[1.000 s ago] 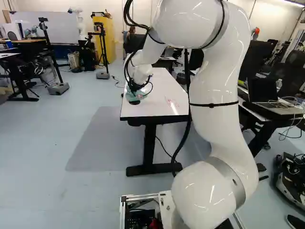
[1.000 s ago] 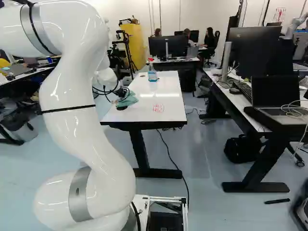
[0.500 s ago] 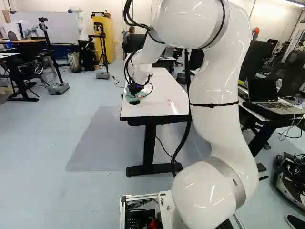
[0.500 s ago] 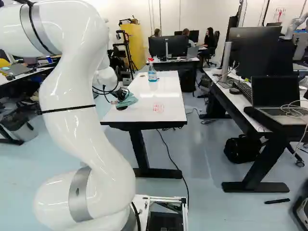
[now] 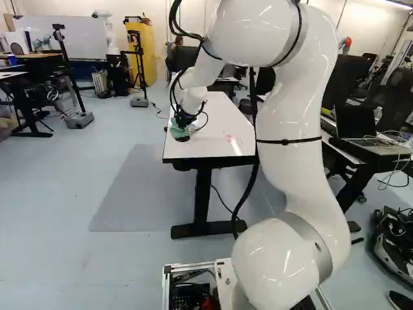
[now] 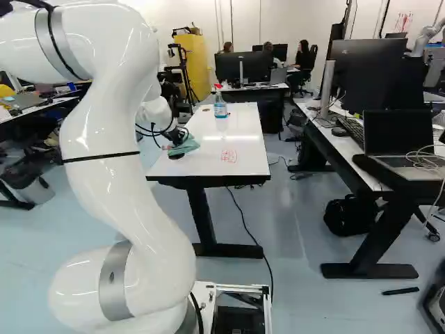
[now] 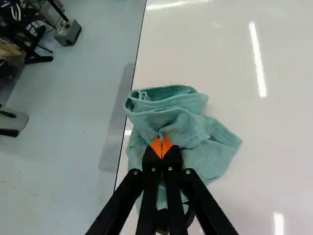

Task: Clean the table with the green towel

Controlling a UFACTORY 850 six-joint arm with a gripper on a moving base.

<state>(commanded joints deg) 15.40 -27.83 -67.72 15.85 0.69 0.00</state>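
Green towel (image 7: 168, 117) bunched around claw (image 5: 182, 125), fold seemingly pinched between tips.

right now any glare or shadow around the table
Wrist view: bright streaks on the table, none across the towel; right base view: glare beyond the red marks; left base view: a darker patch of floor beside the table, likely shadow.

So we've got a white tabletop (image 6: 198, 165) with a crumpled green towel (image 7: 215, 152) by one long edge, some red scribble (image 6: 229, 156) toward the near end, plus a spray bottle (image 6: 220, 109) farther back.
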